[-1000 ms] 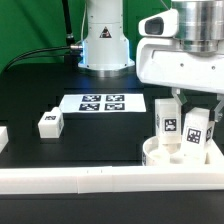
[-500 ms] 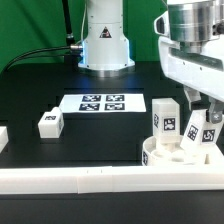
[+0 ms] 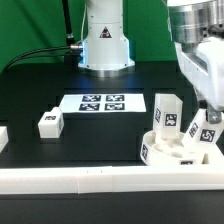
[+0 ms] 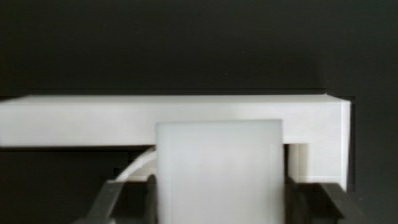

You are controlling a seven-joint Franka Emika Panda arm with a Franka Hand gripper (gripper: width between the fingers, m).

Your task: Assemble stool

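Observation:
The round white seat [image 3: 170,153] lies at the exterior view's lower right, against the front rail. One tagged leg [image 3: 164,114] stands upright in it. My gripper [image 3: 208,116] is shut on a second leg [image 3: 205,131], which leans over the seat's right side, its foot at the disc. In the wrist view that leg [image 4: 219,165] fills the gap of the gripper [image 4: 219,208], with dark fingers [image 4: 121,200] on both sides and a bit of the seat's rim [image 4: 139,166] beside it. A third leg [image 3: 49,122] lies loose on the table at the left.
The marker board [image 3: 100,103] lies mid-table in front of the robot base [image 3: 105,40]. A long white rail [image 3: 80,178] runs along the front edge, seen close in the wrist view as the rail [image 4: 107,120]. Another white piece [image 3: 3,136] is at the left edge.
My hand has swung toward the exterior view's right, and the held leg is still leaning. The standing leg and seat have turned and shifted a little; the loose leg stayed put.

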